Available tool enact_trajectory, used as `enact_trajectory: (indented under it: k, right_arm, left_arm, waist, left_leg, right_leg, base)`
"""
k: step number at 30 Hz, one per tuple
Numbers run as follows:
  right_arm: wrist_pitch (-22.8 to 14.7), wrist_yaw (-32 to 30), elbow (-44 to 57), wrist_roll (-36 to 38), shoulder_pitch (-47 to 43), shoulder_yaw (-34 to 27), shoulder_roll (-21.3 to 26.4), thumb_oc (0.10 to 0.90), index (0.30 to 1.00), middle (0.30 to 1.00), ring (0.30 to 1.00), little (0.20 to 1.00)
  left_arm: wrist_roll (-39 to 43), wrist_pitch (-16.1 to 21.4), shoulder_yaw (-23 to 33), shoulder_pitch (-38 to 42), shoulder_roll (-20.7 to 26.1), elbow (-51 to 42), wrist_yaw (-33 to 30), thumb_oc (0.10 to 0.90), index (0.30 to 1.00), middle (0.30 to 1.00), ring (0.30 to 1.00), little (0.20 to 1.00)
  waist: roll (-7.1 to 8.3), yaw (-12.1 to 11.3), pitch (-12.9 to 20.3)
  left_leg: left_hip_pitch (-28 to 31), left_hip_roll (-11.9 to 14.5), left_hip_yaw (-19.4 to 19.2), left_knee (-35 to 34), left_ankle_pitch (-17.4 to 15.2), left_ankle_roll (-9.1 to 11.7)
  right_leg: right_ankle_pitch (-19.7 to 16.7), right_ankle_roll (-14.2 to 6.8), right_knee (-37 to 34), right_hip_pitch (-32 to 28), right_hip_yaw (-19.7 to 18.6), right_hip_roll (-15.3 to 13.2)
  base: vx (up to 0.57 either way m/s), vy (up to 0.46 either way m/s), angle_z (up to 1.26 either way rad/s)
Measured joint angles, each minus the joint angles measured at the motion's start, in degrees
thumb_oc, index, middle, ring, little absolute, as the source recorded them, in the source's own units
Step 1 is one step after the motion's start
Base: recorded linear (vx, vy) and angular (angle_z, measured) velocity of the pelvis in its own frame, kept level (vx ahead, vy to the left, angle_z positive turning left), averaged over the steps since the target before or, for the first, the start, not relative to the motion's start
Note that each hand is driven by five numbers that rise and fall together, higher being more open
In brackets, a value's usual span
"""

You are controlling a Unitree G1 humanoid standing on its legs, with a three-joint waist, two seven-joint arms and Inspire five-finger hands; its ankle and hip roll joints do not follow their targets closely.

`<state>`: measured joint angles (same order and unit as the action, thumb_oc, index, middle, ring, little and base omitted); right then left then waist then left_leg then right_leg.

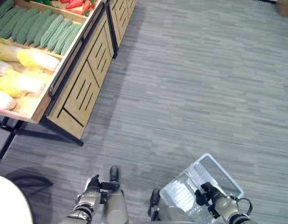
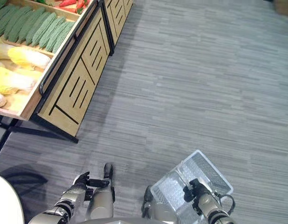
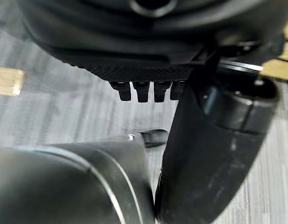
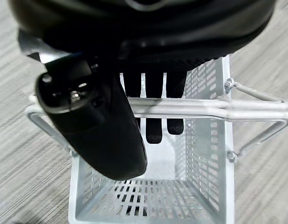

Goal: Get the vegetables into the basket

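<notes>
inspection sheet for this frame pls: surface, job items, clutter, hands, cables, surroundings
Surface: grey plank floor.
Job's things: white wire basket carried at the robot's right, nothing inside it; green bitter gourds, yellow napa cabbages and red peppers lie in the wooden produce stand.
Clutter: nothing seen.
Hands: right hand curled round the basket handles; left hand low at the robot's left, holding nothing, fingers open.
Cables: black loop at the right wrist.
Surroundings: stand at upper left, well ahead of both hands; white rounded object at lower left.
</notes>
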<state>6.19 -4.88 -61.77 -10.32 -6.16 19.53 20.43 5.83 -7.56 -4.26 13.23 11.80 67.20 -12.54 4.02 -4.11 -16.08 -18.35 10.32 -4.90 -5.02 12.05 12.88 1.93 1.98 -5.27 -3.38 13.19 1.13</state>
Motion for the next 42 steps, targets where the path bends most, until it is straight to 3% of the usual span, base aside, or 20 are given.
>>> enact_trajectory:
  k: [3,4,5,6,7,9,16,19,23,24,25,27,28,29,31,34,35,37,39,42]
  right_arm:
    - [0.24,0.10,-1.66,-0.01,0.33,-0.01,-0.41,0.400,0.300,0.300,0.300,0.300]
    - [0.03,0.08,-1.52,0.00,0.96,0.10,0.22,0.400,0.300,0.300,0.300,0.300]
    - [0.35,-0.15,-1.37,0.00,1.03,0.38,-0.12,0.400,0.300,0.300,0.300,0.300]
    - [0.62,0.31,-1.12,0.03,1.56,1.14,-1.05,0.400,0.300,0.300,0.300,0.300]
    - [0.22,0.17,-0.38,0.03,1.78,1.11,-1.26,0.400,0.300,0.300,0.300,0.300]
    - [-0.30,0.10,-0.64,0.06,0.95,0.79,-2.53,0.400,0.300,0.300,0.300,0.300]
    - [-1.52,0.37,-0.68,0.08,-2.49,0.80,-5.83,0.400,0.300,0.300,0.300,0.300]
    - [-1.71,0.46,-1.18,-0.03,-3.55,0.45,-6.26,0.400,0.300,0.300,0.300,0.300]
    - [-1.81,0.42,-1.73,-0.01,-3.43,-1.41,-6.94,0.400,0.300,0.300,0.300,0.300]
    - [-1.79,0.18,-2.00,-0.01,-3.07,-1.71,-6.85,0.400,0.300,0.300,0.300,0.300]
    - [-1.91,0.10,-1.52,-0.04,-2.94,-1.77,-6.64,0.400,0.300,0.300,0.300,0.300]
    - [-2.03,-0.66,0.02,-0.05,-2.45,-1.77,-5.14,0.400,0.300,0.300,0.300,0.300]
    - [-2.47,-0.70,0.49,-0.09,-2.44,-1.70,-4.26,0.400,0.300,0.300,0.300,0.300]
    - [-2.22,-1.49,0.96,-0.05,-2.04,-1.61,-3.29,0.400,0.300,0.300,0.300,0.300]
    - [-1.42,-1.58,-0.12,0.24,-1.57,-1.84,-1.61,0.400,0.300,0.300,0.300,0.300]
    - [-0.62,-1.03,-0.80,1.79,2.48,-2.66,-2.49,0.400,0.300,0.300,0.300,0.300]
    - [-0.52,-0.84,-1.39,1.79,2.95,-2.93,-3.16,0.400,0.300,0.300,0.300,0.300]
    - [-0.64,-0.20,-1.20,1.92,1.58,-2.94,-2.80,0.400,0.300,0.300,0.300,0.300]
    - [-0.56,-0.28,-0.79,2.01,0.35,-3.30,-2.14,0.400,0.300,0.300,0.300,0.300]
    - [-0.33,-0.08,-0.97,2.00,-0.15,-3.56,-1.49,0.400,0.300,0.300,0.300,0.300]
  left_arm:
    - [0.91,0.48,1.64,1.11,-0.55,0.50,0.84,0.900,1.000,1.000,1.000,1.000]
    - [0.92,0.48,1.79,0.50,-1.31,0.61,0.78,0.900,1.000,1.000,1.000,1.000]
    - [0.89,0.49,2.67,0.18,-1.46,0.75,0.87,0.900,1.000,1.000,1.000,1.000]
    - [0.74,0.19,4.31,-0.01,-0.56,1.04,0.75,0.900,1.000,1.000,1.000,1.000]
    - [0.11,-0.52,4.28,-0.32,0.27,1.61,0.74,0.900,1.000,1.000,1.000,1.000]
    - [-0.40,-0.90,4.11,-0.89,1.53,2.50,0.34,0.900,1.000,1.000,1.000,1.000]
    - [-1.53,-2.79,2.00,-3.66,5.27,2.79,-0.55,0.900,1.000,1.000,1.000,1.000]
    - [-1.52,-3.02,0.94,-4.66,5.38,2.83,-0.29,0.900,1.000,1.000,1.000,1.000]
    - [-1.57,-3.26,-2.71,-4.60,5.42,2.57,0.29,0.900,1.000,1.000,1.000,1.000]
    - [-1.54,-3.20,-2.82,-4.88,5.37,2.23,0.48,0.900,1.000,1.000,1.000,1.000]
    - [-1.54,-3.30,-2.83,-4.94,4.99,2.00,0.50,0.900,1.000,1.000,1.000,1.000]
    - [-1.54,-3.80,-2.93,-5.03,4.12,2.15,0.20,0.900,1.000,1.000,1.000,1.000]
    - [-1.54,-3.83,-3.02,-4.87,3.88,2.05,0.10,0.900,1.000,1.000,1.000,1.000]
    - [-1.57,-3.63,-2.71,-4.28,3.84,2.99,0.00,0.900,1.000,1.000,1.000,1.000]
    - [-2.34,-3.17,-2.23,-2.99,3.87,5.05,-0.05,0.900,1.000,1.000,1.000,1.000]
    - [-2.64,-2.00,-2.15,-3.42,5.03,5.60,0.15,0.900,1.000,1.000,1.000,1.000]
    - [-2.64,-1.81,-2.30,-3.67,4.40,5.40,0.23,0.900,1.000,1.000,1.000,1.000]
    - [-2.42,-1.70,-1.36,-5.40,1.85,4.36,0.29,0.900,1.000,1.000,1.000,1.000]
    - [-2.68,-1.68,-0.90,-4.31,0.64,4.55,0.32,0.900,1.000,1.000,1.000,1.000]
    - [-3.65,-1.63,-0.78,-3.97,0.33,4.45,0.37,0.900,1.000,1.000,1.000,1.000]
  waist:
    - [-0.58,-2.04,-1.84]
    - [-1.88,-2.26,-1.20]
    - [-1.21,-2.44,-1.33]
    - [1.64,-3.70,-0.48]
    - [1.97,-3.48,-0.41]
    - [2.78,-3.20,-0.02]
    - [5.32,-4.35,1.70]
    - [6.26,-4.48,2.67]
    - [5.63,-3.77,3.04]
    - [4.08,-3.23,2.60]
    - [2.95,-2.62,2.27]
    - [0.91,-0.91,2.33]
    - [0.00,0.47,2.25]
    - [0.03,2.23,2.28]
    - [1.27,4.51,2.52]
    - [6.31,5.33,3.28]
    - [5.82,5.16,2.72]
    - [2.24,4.78,1.81]
    - [0.35,5.26,0.68]
    - [-0.64,5.95,0.11]
  left_leg:
    - [1.52,-0.46,-3.22,-0.03,2.07,-0.18]
    - [2.30,-0.04,-3.68,1.95,-1.18,-0.13]
    - [3.86,-0.71,-3.88,2.38,1.41,-4.28]
    - [5.29,-3.40,-5.96,3.34,-0.20,-6.78]
    - [7.00,-5.17,-6.27,3.65,-0.17,-12.54]
    - [8.86,-7.33,-8.69,3.80,-2.11,-14.54]
    - [10.23,-8.96,-12.72,3.80,-4.91,-16.15]
    - [11.41,-8.68,-13.20,4.02,-5.25,-16.25]
    - [13.43,-7.52,-12.17,5.32,-9.25,-16.80]
    - [14.76,-7.42,-11.45,4.93,-9.95,-17.46]
    - [16.10,-7.45,-11.10,4.56,-11.64,-18.30]
    - [17.35,-6.88,-10.61,3.84,-11.61,-17.63]
    - [17.18,-6.06,-9.40,3.84,-11.77,-17.00]
    - [17.39,-6.44,-7.11,3.08,-11.41,-16.46]
    - [18.64,-6.95,-3.38,1.51,-10.43,-15.27]
    - [21.29,-8.58,2.88,-0.37,-10.90,-11.49]
    - [22.13,-7.38,4.06,-0.32,-11.25,-9.56]
    - [21.76,-5.74,3.02,1.03,-12.22,-8.65]
    - [21.56,-4.38,4.43,1.30,-11.76,-7.98]
    - [22.22,-3.26,5.08,1.89,-11.54,-7.00]
  right_leg:
    - [2.42,-2.58,0.05,-5.55,-3.99,-0.19]
    - [3.59,-4.13,-0.10,-7.21,-5.35,0.11]
    - [4.95,-4.96,-0.08,-8.83,-7.45,-1.10]
    - [5.40,-6.20,0.38,-8.91,-9.55,-4.50]
    - [2.79,-8.40,1.63,-9.77,-9.49,-5.69]
    - [1.07,-10.49,2.61,-10.16,-8.56,-8.57]
    - [-0.87,-13.48,6.14,-7.26,-8.59,-11.23]
    - [-0.68,-14.36,16.97,-2.87,-8.40,-11.03]
    - [-2.42,-15.21,37.10,4.64,-7.13,-11.70]
    - [-3.12,-14.76,43.89,7.92,-4.59,-13.60]
    - [-0.10,-14.01,45.21,11.10,-2.82,-15.94]
    - [1.37,-13.63,38.54,13.96,0.16,-17.17]
    - [1.73,-13.36,26.74,13.86,-0.60,-15.69]
    - [0.06,-14.21,14.05,13.95,-4.02,-14.16]
    - [-4.94,-13.76,-0.06,13.31,-9.40,-12.40]
    - [-9.25,-12.49,0.25,14.03,-11.50,-11.89]
    - [-12.31,-10.16,1.53,13.49,-11.26,-10.70]
    - [-12.53,-9.59,1.19,12.75,-10.60,-7.52]
    - [-12.22,-8.14,1.12,11.69,-8.95,-6.43]
    - [-11.91,-7.25,1.15,9.93,-7.42,-5.63]
  base:
    - [0.32,0.073,-0.75]
    - [0.39,0.145,-0.77]
    - [0.31,0.140,-1.06]
    - [0.40,0.221,-1.07]
    - [0.42,0.254,-0.83]
    - [0.34,0.242,-0.43]
    - [0.20,0.190,-0.25]
    - [0.12,0.174,0.00]
    - [0.20,0.214,0.25]
    - [0.29,0.011,0.17]
    - [0.38,-0.119,0.02]
    - [0.32,-0.160,0.04]
    - [0.30,-0.146,0.55]
    - [0.39,-0.180,0.84]
    - [0.32,-0.098,1.20]
    - [0.21,-0.055,1.29]
    - [0.08,-0.034,0.70]
    - [0.12,-0.092,0.27]
    - [0.12,-0.127,0.33]
    - [0.10,-0.136,0.27]
